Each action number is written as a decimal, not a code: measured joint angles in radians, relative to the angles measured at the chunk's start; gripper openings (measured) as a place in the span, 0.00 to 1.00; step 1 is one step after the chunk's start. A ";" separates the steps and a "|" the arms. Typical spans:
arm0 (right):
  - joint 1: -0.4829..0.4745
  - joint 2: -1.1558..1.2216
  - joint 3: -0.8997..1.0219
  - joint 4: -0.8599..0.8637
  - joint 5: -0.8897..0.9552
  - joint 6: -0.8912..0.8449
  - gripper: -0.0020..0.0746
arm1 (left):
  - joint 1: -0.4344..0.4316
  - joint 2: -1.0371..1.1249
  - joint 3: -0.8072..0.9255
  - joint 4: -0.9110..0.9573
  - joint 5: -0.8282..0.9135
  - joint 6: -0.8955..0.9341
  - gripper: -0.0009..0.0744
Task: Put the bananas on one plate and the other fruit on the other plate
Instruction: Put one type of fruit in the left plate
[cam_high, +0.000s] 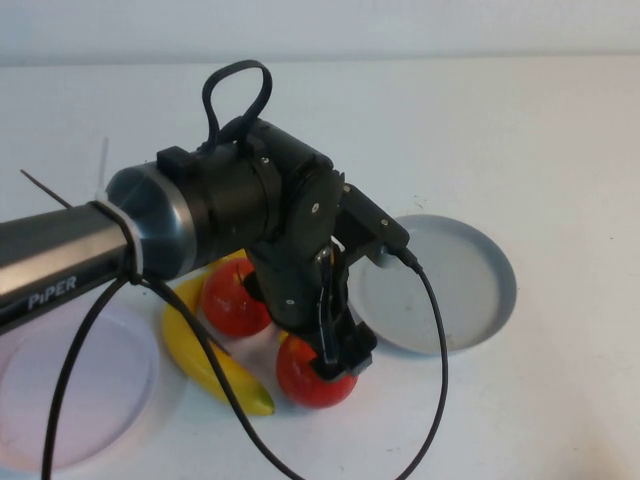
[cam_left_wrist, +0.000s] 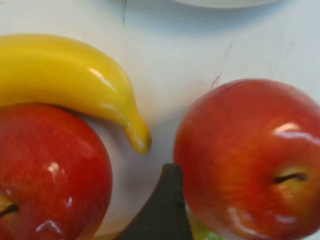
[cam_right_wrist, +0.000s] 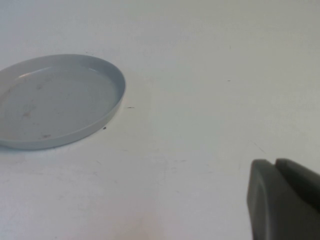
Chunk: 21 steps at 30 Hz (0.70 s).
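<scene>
Apples (cam_left_wrist: 250, 160) and banana (cam_left_wrist: 70, 75): glossy, smooth skins with highlights. Grey-blue plate (cam_right_wrist: 55, 100): smooth plastic look, faint scuffs. Tabletop (cam_right_wrist: 210, 75): matt white. Left gripper (cam_high: 335, 345): matt black over near apple; right gripper (cam_right_wrist: 282, 200): matt grey, beside plate.

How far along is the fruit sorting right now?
Nothing is sorted yet: the grey-blue plate and pink plate hold no fruit. In hand: the left gripper sits down at the nearer apple. The right gripper is parked off the table's work area. Left: both apples, bananas.
</scene>
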 joint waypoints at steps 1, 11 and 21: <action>0.000 0.000 0.000 0.000 0.000 0.000 0.00 | 0.000 0.003 0.000 -0.002 0.000 0.000 0.89; 0.000 0.000 0.000 0.000 0.000 0.000 0.00 | 0.000 0.057 -0.008 -0.008 0.009 0.000 0.89; 0.000 0.000 0.000 0.000 0.000 0.000 0.00 | 0.000 0.059 -0.009 -0.008 -0.003 -0.001 0.79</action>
